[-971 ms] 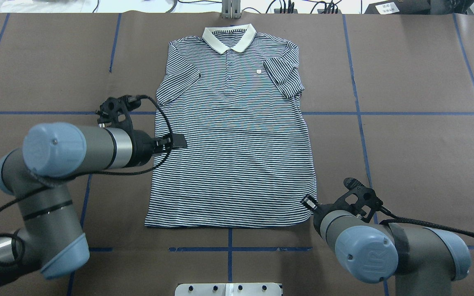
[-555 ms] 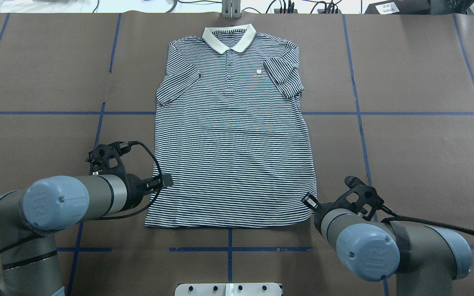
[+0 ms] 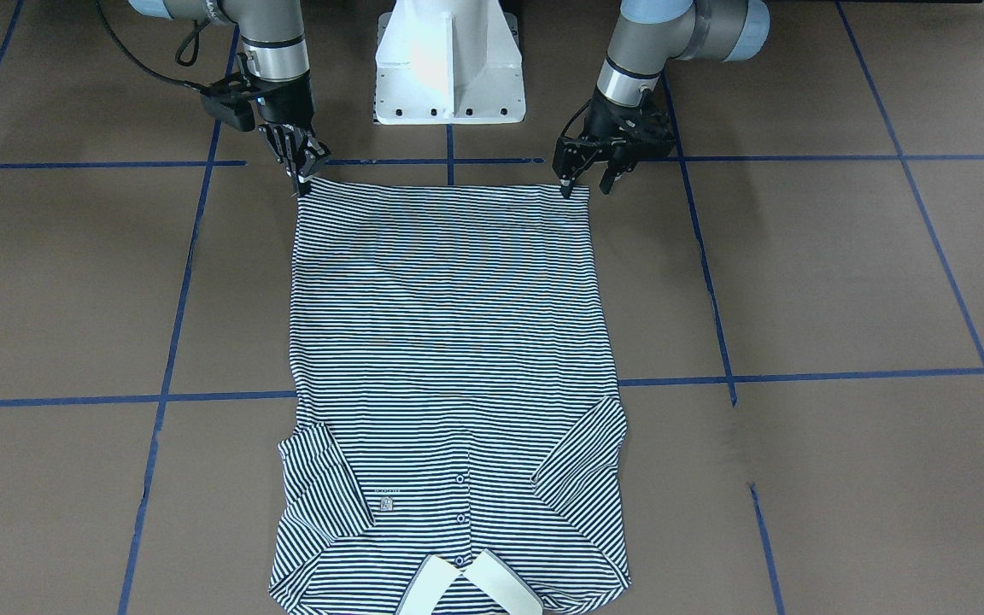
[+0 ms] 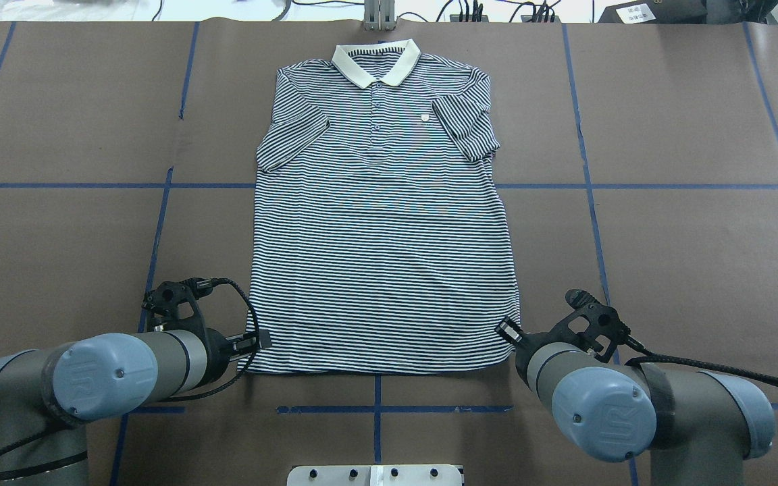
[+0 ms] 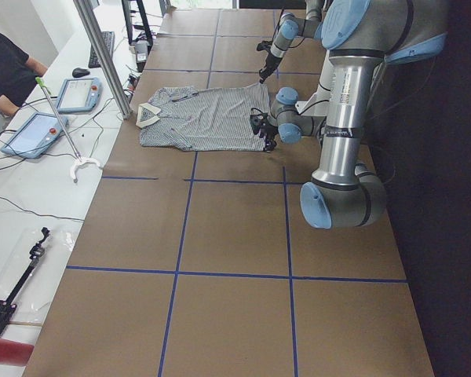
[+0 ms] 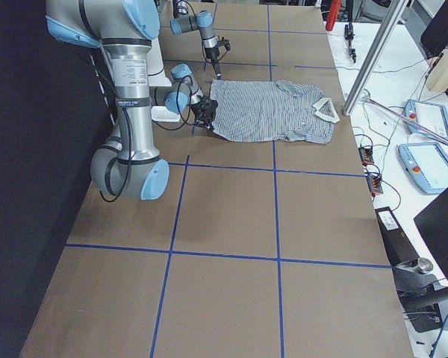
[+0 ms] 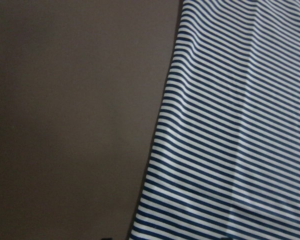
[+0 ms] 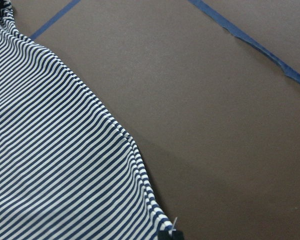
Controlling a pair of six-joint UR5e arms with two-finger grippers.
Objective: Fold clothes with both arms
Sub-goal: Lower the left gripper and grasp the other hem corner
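The striped polo shirt [image 4: 382, 236] lies flat and face up on the brown table, with its cream collar [image 4: 375, 64] at the far side and both sleeves folded inward. In the front-facing view my left gripper [image 3: 586, 181] is open, one finger on the hem corner and the other just outside it. It also shows at that corner [image 4: 261, 339] in the overhead view. My right gripper [image 3: 300, 181] is at the other hem corner with its fingers together on the shirt's edge. The right wrist view shows striped cloth [image 8: 55, 150] running down to a fingertip [image 8: 170, 233].
The white bolted pedestal [image 3: 449, 60] stands just behind the hem, between the two arms. Blue tape lines [image 4: 591, 202] grid the brown table cover. In the left side view, a person [image 5: 8, 71], tablets [image 5: 35, 133] and a metal pole [image 5: 102, 55] are beyond the collar end.
My left arm has drawn back along the shirt's left edge from mid-body to the hem corner. The right arm and the shirt have not moved.
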